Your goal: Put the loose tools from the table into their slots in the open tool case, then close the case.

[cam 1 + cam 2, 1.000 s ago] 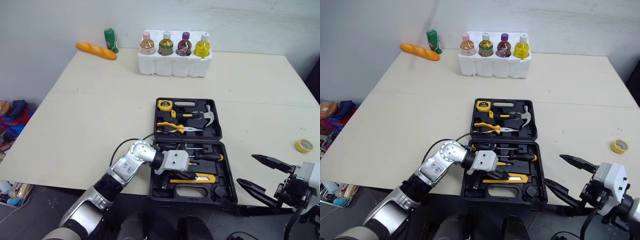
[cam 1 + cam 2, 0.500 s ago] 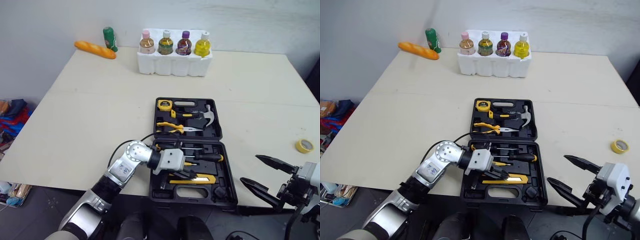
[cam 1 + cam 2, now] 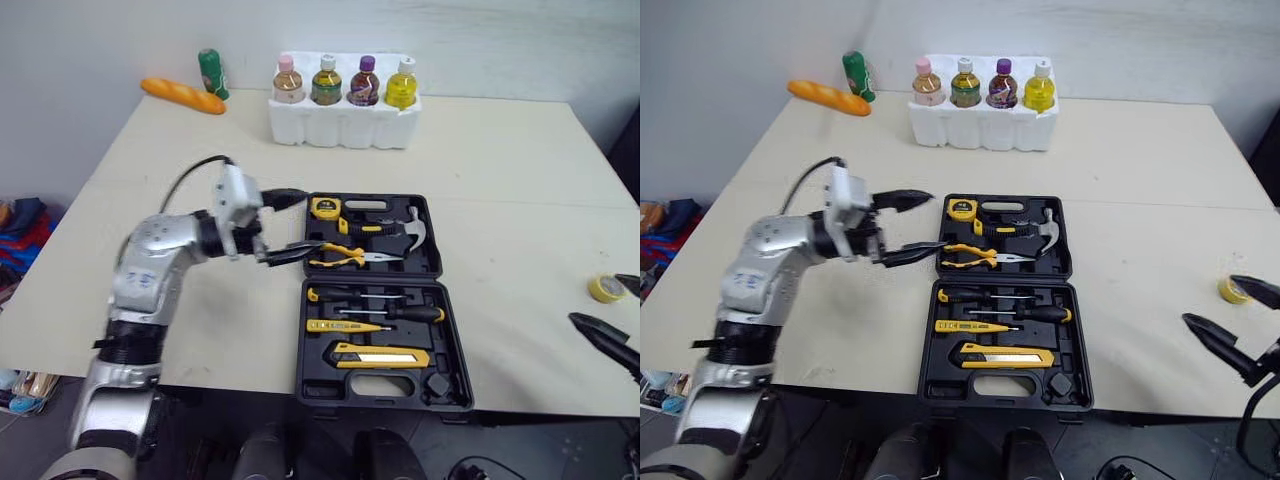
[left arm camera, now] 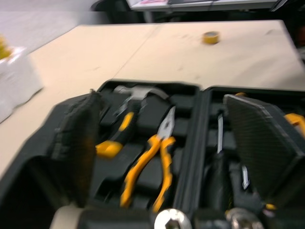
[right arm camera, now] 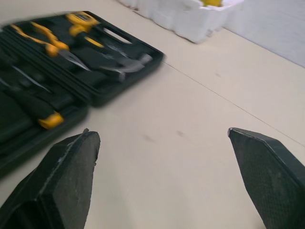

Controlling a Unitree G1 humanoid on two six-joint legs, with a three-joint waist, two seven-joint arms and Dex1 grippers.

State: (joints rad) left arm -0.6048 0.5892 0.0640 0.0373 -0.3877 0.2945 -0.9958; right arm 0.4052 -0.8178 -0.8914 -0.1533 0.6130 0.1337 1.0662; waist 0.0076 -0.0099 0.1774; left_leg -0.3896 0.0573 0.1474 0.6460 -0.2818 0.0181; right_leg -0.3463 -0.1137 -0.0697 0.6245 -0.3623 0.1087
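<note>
The black tool case lies open in the middle of the table. Its far half holds a tape measure, a hammer and yellow pliers. The near half holds two screwdrivers, a yellow tester and a utility knife. My left gripper hovers open and empty at the far half's left edge, pointing at the pliers. My right gripper stands open and empty at the table's right edge, beside a yellow tape roll.
A white foam tray with several bottles stands at the back. A bread loaf and a green can sit at the back left. Bare tabletop lies left of the case and between the case and the tape roll.
My left gripper has come up out of the case's near half, swung left and back to the far half's edge, and opened. My right gripper has drawn back to the right.
</note>
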